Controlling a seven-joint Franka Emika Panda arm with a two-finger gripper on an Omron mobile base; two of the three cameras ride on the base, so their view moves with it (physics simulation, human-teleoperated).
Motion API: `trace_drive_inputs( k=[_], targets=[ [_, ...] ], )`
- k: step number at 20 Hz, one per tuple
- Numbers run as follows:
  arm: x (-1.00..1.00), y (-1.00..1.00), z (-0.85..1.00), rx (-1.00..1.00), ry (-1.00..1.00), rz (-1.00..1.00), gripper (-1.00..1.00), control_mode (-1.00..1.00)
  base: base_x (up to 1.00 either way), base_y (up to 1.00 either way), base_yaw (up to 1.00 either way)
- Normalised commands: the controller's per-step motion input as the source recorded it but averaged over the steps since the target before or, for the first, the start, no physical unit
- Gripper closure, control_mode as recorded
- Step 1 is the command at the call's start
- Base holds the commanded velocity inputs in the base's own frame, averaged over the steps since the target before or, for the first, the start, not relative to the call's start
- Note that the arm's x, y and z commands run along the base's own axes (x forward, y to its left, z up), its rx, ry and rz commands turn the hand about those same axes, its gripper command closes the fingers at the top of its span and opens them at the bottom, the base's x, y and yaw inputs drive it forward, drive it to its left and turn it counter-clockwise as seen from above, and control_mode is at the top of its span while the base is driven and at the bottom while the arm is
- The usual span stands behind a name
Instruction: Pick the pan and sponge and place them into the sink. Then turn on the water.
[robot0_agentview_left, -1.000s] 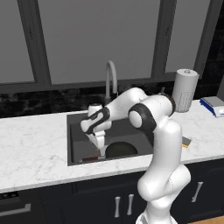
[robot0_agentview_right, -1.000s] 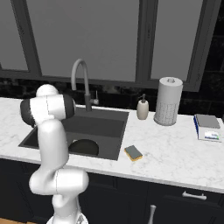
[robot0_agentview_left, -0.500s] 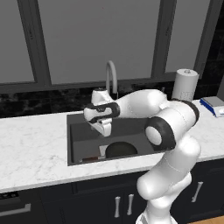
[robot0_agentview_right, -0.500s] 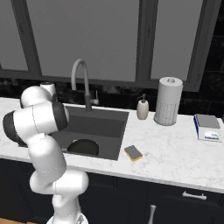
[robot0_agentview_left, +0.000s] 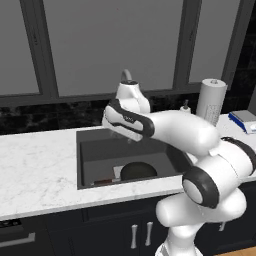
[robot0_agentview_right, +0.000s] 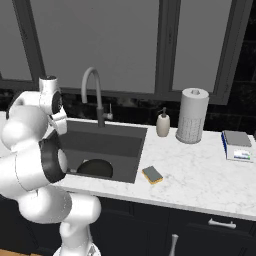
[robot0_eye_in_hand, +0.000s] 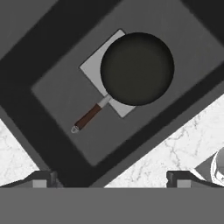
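Note:
The black pan (robot0_eye_in_hand: 137, 68) lies flat on the bottom of the sink (robot0_eye_in_hand: 57, 96), over the lighter grey square, with its reddish-brown handle (robot0_eye_in_hand: 89, 117) pointing away from it. In the base views the pan (robot0_agentview_left: 139, 171) (robot0_agentview_right: 95, 167) sits near the basin's front wall. My gripper (robot0_eye_in_hand: 111, 178) hovers high above the sink, open, its fingertips (robot0_eye_in_hand: 41, 178) wide apart with nothing between them. The yellow sponge (robot0_agentview_right: 152, 174) rests on the marble counter just right of the sink (robot0_agentview_right: 110, 142). No water shows at the faucet (robot0_agentview_right: 92, 80).
Behind the sink (robot0_agentview_left: 100, 155) the faucet (robot0_agentview_left: 126, 75) arches up, partly hidden by my arm. On the right counter stand a soap dispenser (robot0_agentview_right: 162, 123) and a paper towel roll (robot0_agentview_right: 191, 122), with a flat blue-and-white object (robot0_agentview_right: 237, 145) lying beyond them.
My hand has risen out of the basin to well above it and the arm has swung over the sink. The pan stays where it lay; the jaws stay open.

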Motion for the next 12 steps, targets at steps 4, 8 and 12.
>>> trace_drive_inputs(
  k=[4,8,12],
  targets=[
    [-0.55,-0.34,0.94,0.0,-0.06,0.45,-1.0,-1.0,0.0,0.0,0.0],
    [-0.43,-0.46,0.61,-0.03,0.0,0.38,-1.0,-1.0,0.0,0.0,0.0],
    [-0.22,-0.48,0.27,-0.14,0.0,0.27,-1.0,-1.0,0.0,0.0,0.0]
  ],
)
